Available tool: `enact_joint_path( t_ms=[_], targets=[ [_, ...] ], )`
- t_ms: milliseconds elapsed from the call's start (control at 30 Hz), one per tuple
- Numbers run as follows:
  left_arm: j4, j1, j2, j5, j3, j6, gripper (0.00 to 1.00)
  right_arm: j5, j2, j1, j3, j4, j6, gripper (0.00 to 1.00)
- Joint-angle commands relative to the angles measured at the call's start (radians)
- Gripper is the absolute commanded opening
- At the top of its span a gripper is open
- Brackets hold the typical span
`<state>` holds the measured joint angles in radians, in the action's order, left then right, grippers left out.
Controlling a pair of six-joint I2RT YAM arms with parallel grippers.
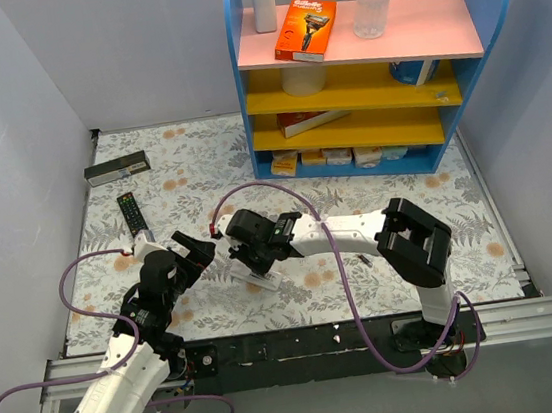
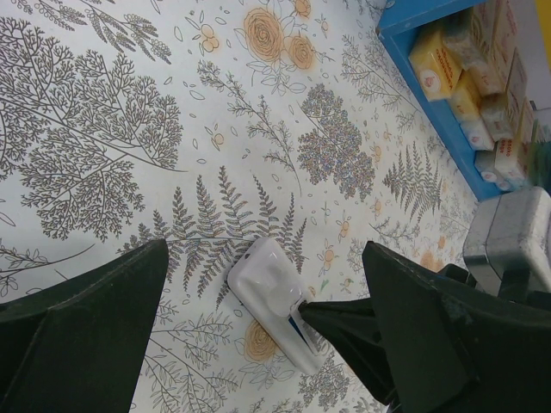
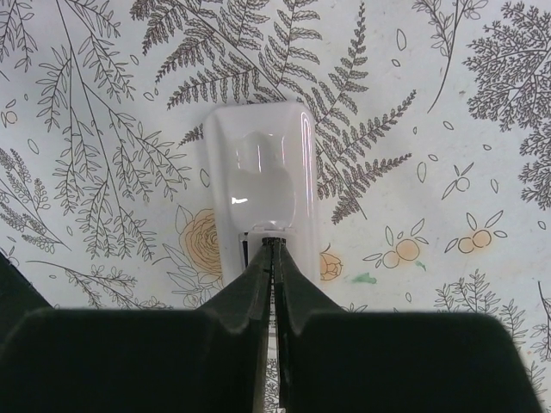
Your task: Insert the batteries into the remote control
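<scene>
right gripper (image 3: 274,249): closed to a slit, tips set on middle of small glossy white plastic remote control (image 3: 258,181) just ahead | left gripper (image 2: 265,248): held wide, empty | risk: remote control could be pushed away or tipped by slipping tips

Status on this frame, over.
Left end effector open, facing remote. Right end effector shut, tips at remote's middle. Batteries not discernible. Nothing blocking.
</scene>
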<state>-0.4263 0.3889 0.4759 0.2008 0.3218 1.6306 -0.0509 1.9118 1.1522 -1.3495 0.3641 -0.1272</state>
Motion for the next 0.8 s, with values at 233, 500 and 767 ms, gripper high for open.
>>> enact_joint_path(
  t_ms=[233,500,767],
  targets=[
    [0.046,0.004,0.021,-0.038,-0.016,-0.034,0.98,-0.076,-0.121,-0.035,0.059,0.006,-0.023,0.11],
    [0.077,0.004,0.099,-0.077,-0.01,-0.046,0.98,0.043,-0.166,-0.057,0.095,-0.037,-0.005,0.43],
    [0.067,0.004,0.079,-0.074,-0.015,-0.048,0.98,0.089,-0.074,-0.034,0.029,-0.034,-0.005,0.46]
  ],
)
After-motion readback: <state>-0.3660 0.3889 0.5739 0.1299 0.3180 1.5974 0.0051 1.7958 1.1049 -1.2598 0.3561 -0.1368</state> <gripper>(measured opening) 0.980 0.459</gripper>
